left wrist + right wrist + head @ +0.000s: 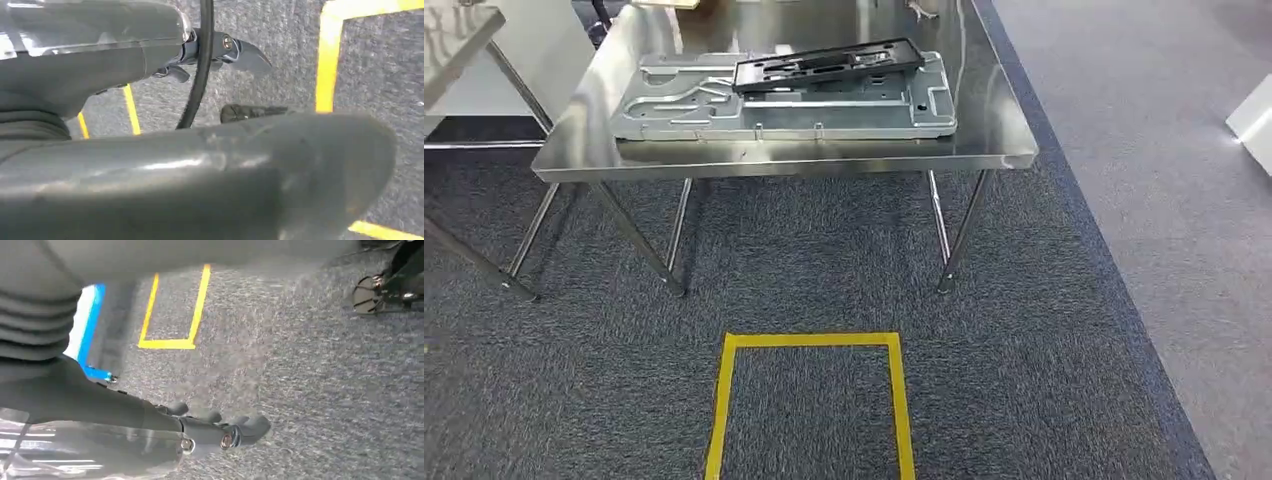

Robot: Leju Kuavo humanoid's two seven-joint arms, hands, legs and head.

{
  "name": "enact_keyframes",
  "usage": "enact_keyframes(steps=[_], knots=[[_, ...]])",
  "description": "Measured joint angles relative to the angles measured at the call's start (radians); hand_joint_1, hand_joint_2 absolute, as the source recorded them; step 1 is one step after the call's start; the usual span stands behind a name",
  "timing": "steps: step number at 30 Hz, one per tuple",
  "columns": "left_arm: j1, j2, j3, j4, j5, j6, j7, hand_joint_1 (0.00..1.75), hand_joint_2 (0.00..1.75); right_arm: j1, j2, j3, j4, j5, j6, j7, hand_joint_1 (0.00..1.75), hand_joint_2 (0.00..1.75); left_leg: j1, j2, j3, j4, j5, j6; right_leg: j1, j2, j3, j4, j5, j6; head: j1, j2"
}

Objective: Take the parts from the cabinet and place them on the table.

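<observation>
Left hand (220, 55) hangs over carpet, fingers loose and apart, nothing in it; big thumb blurred up close. Right hand (215, 427) likewise released, fingers apart above the carpet. Steel surface (994, 150) ahead carries a grey metal panel (864, 115) with a black part (824, 65) lying on top. Yellow tape square (809, 342) marks grey carpet (1024, 350) before it. Far edge of surface cut off.
</observation>
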Motion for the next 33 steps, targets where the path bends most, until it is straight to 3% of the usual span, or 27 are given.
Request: enact_keyframes(steps=[2,3,4,5,6,7,8,9,10,11,12,14,15,17,18,19,20,22,23,24,25,27,28,29,30,31,33], knots=[[0.004,0.000,0.000,0.002,0.000,0.000,0.001,0.00,0.00,-0.005,0.000,-0.003,0.006,0.007,-0.006,-0.005,0.00,1.75,-0.007,0.001,-0.017,-0.001,0.022,0.013,-0.006,-0.001,-0.004,-0.013,0.030,0.013,0.000,0.000],[0.006,0.000,0.000,0.004,0.000,0.000,0.003,0.00,0.00,-0.011,0.002,-0.003,0.010,0.013,-0.008,-0.009,0.00,1.75,0.003,0.004,-0.030,-0.010,0.045,0.021,-0.004,0.002,-0.011,-0.012,0.028,0.019,0.001,-0.001],[0.004,-0.001,0.000,0.004,0.000,0.002,0.006,0.00,0.00,-0.013,0.011,-0.003,0.011,0.018,-0.008,-0.013,0.00,1.75,0.002,0.012,-0.046,-0.010,0.061,0.026,-0.009,0.010,-0.024,0.006,-0.025,0.023,0.000,0.000],[0.004,0.000,0.000,0.004,0.000,0.002,0.006,0.00,0.00,-0.013,0.023,-0.003,0.011,0.022,-0.008,-0.015,0.00,1.75,0.003,0.011,-0.067,-0.009,0.076,0.037,-0.010,0.011,-0.036,0.055,-0.107,0.025,0.001,0.000],[0.004,-0.001,0.000,0.004,0.000,0.002,0.006,0.00,0.00,-0.014,0.035,-0.003,0.014,0.024,-0.010,-0.014,0.00,1.75,0.003,0.011,-0.083,-0.008,0.090,0.038,-0.011,0.011,-0.044,0.121,-0.179,0.028,0.001,0.000],[0.005,-0.001,-0.001,0.005,0.000,0.002,0.006,0.00,0.00,-0.014,0.052,-0.004,0.020,0.024,-0.012,-0.014,0.00,1.75,0.003,0.011,-0.103,-0.005,0.105,0.038,-0.011,0.012,-0.051,0.198,-0.229,0.031,0.001,0.000],[0.006,-0.001,-0.001,0.006,-0.001,0.003,0.006,0.00,0.00,-0.014,0.066,-0.005,0.026,0.026,-0.014,-0.010,0.00,1.75,0.003,0.011,-0.125,-0.002,0.120,0.036,-0.011,0.012,-0.054,0.266,-0.239,0.034,0.000,0.000],[0.006,-0.001,-0.001,0.007,-0.002,0.005,0.008,0.00,0.00,-0.015,0.079,-0.006,0.029,0.026,-0.017,-0.004,0.00,1.75,0.003,0.012,-0.150,0.006,0.134,0.033,-0.012,0.012,-0.047,0.309,-0.203,0.037,0.001,0.000],[0.005,-0.001,-0.001,0.008,-0.003,0.008,0.012,0.00,0.00,-0.018,0.092,-0.009,0.033,0.025,-0.019,0.005,0.00,1.75,0.004,0.013,-0.173,0.017,0.145,0.029,-0.014,0.012,-0.025,0.311,-0.154,0.038,0.000,0.000],[0.005,-0.001,-0.002,0.009,-0.005,0.011,0.015,0.00,0.00,-0.020,0.105,-0.012,0.037,0.022,-0.023,0.015,0.00,1.75,0.005,0.014,-0.199,0.030,0.154,0.024,-0.016,0.012,0.013,0.281,-0.111,0.039,0.001,0.000],[0.005,-0.001,-0.003,0.009,-0.008,0.018,0.021,0.00,0.00,-0.022,0.120,-0.015,0.042,0.019,-0.029,0.026,0.00,1.75,0.006,0.014,-0.224,0.045,0.161,0.019,-0.019,0.013,0.075,0.217,-0.098,0.039,0.000,0.000],[0.003,-0.001,-0.007,0.011,-0.010,0.022,0.023,0.00,0.00,-0.027,0.138,-0.019,0.047,0.011,-0.034,0.043,0.00,1.75,0.002,0.013,-0.255,0.079,0.169,0.010,-0.015,0.018,0.232,0.007,-0.176,0.033,0.000,0.000],[0.004,-0.001,-0.009,0.012,-0.010,0.022,0.023,0.00,0.00,-0.027,0.138,-0.022,0.050,0.011,-0.033,0.050,0.00,1.75,0.001,0.014,-0.263,0.085,0.179,0.002,-0.014,0.018,0.254,-0.041,-0.213,0.024,0.000,0.000],[0.002,-0.001,-0.011,0.012,-0.012,0.025,0.024,0.00,0.00,-0.028,0.138,-0.024,0.055,0.005,-0.025,0.063,0.00,1.75,0.006,0.017,-0.275,0.081,0.208,-0.010,-0.005,0.021,0.230,-0.029,-0.199,0.009,0.000,0.000],[0.005,0.000,-0.015,0.013,-0.014,0.027,0.024,0.00,0.00,-0.024,0.138,-0.027,0.056,0.000,-0.017,0.068,0.00,1.75,0.007,0.016,-0.281,0.081,0.220,-0.016,-0.009,0.018,0.217,-0.033,-0.185,-0.002,0.000,0.000],[0.006,0.000,-0.018,0.013,-0.014,0.027,0.024,0.00,0.00,-0.028,0.138,-0.029,0.059,-0.001,-0.014,0.073,0.00,1.75,0.014,0.010,-0.291,0.091,0.192,-0.021,-0.011,0.010,0.205,-0.033,-0.171,-0.011,0.000,0.000],[0.008,0.000,-0.020,0.014,-0.015,0.029,0.026,0.00,0.00,-0.028,0.137,-0.030,0.059,-0.001,-0.013,0.075,0.00,1.75,0.015,0.006,-0.306,0.131,0.118,-0.025,-0.011,0.009,0.188,-0.033,-0.156,-0.021,0.000,0.000],[0.008,0.000,-0.023,0.016,-0.019,0.033,0.026,0.00,0.00,-0.026,0.133,-0.031,0.060,-0.005,-0.009,0.079,0.00,1.75,0.016,0.003,-0.330,0.261,-0.009,-0.032,-0.008,0.005,0.155,-0.032,-0.129,-0.025,0.001,0.000],[0.007,0.000,-0.024,0.016,-0.019,0.033,0.025,0.00,0.00,-0.025,0.132,-0.032,0.061,-0.007,-0.006,0.081,0.00,1.75,0.016,0.003,-0.335,0.330,-0.040,-0.035,-0.007,0.003,0.135,-0.031,-0.114,-0.024,0.000,0.000],[0.006,0.000,-0.025,0.016,-0.021,0.034,0.023,0.00,0.00,-0.025,0.132,-0.033,0.061,-0.009,-0.002,0.081,0.00,1.75,0.016,0.003,-0.330,0.377,-0.031,-0.036,-0.005,0.003,0.113,-0.027,-0.099,-0.024,0.000,0.000],[0.006,0.000,-0.026,0.016,-0.021,0.034,0.021,0.00,0.00,-0.025,0.132,-0.035,0.061,-0.011,0.004,0.081,0.00,1.75,0.016,0.002,-0.310,0.387,0.009,-0.034,-0.005,0.003,0.089,-0.020,-0.086,-0.023,0.000,0.000],[0.002,0.000,-0.027,0.016,-0.025,0.034,0.019,0.00,0.00,-0.026,0.132,-0.039,0.061,-0.018,0.008,0.080,0.00,1.75,0.015,0.002,-0.217,0.304,0.087,-0.024,-0.004,0.004,0.047,-0.005,-0.064,-0.019,0.000,0.000],[-0.003,0.000,-0.027,0.016,-0.027,0.034,0.017,0.00,0.00,-0.029,0.132,-0.040,0.061,-0.019,0.008,0.079,0.00,1.75,0.013,0.001,-0.147,0.221,0.083,-0.016,-0.003,0.006,0.035,0.000,-0.054,-0.016,0.000,0.000],[-0.010,0.002,-0.028,0.016,-0.028,0.034,0.017,0.00,0.00,-0.034,0.132,-0.042,0.058,-0.020,0.009,0.076,0.00,1.75,0.010,0.000,-0.060,0.122,0.043,-0.007,-0.002,0.006,0.030,0.005,-0.045,-0.011,0.000,0.000],[-0.016,0.002,-0.029,0.016,-0.028,0.034,0.014,0.00,0.00,-0.033,0.132,-0.043,0.058,-0.021,0.012,0.076,0.00,1.75,0.004,0.002,-0.007,0.022,0.019,-0.002,0.001,0.005,0.025,0.011,-0.038,-0.005,0.001,0.000],[-0.021,0.002,-0.031,0.016,-0.028,0.034,0.014,0.00,0.00,-0.033,0.132,-0.045,0.058,-0.024,0.014,0.075,0.00,1.75,0.004,0.001,-0.006,0.007,0.003,-0.003,0.001,0.001,0.016,0.014,-0.022,0.002,0.000,0.000],[-0.014,0.001,-0.032,0.016,-0.028,0.034,0.015,0.00,0.00,-0.033,0.132,-0.047,0.058,-0.026,0.016,0.074,0.00,1.75,0.001,0.002,-0.027,0.014,0.024,0.007,0.000,0.001,0.008,0.002,0.007,0.016,0.000,0.000]])
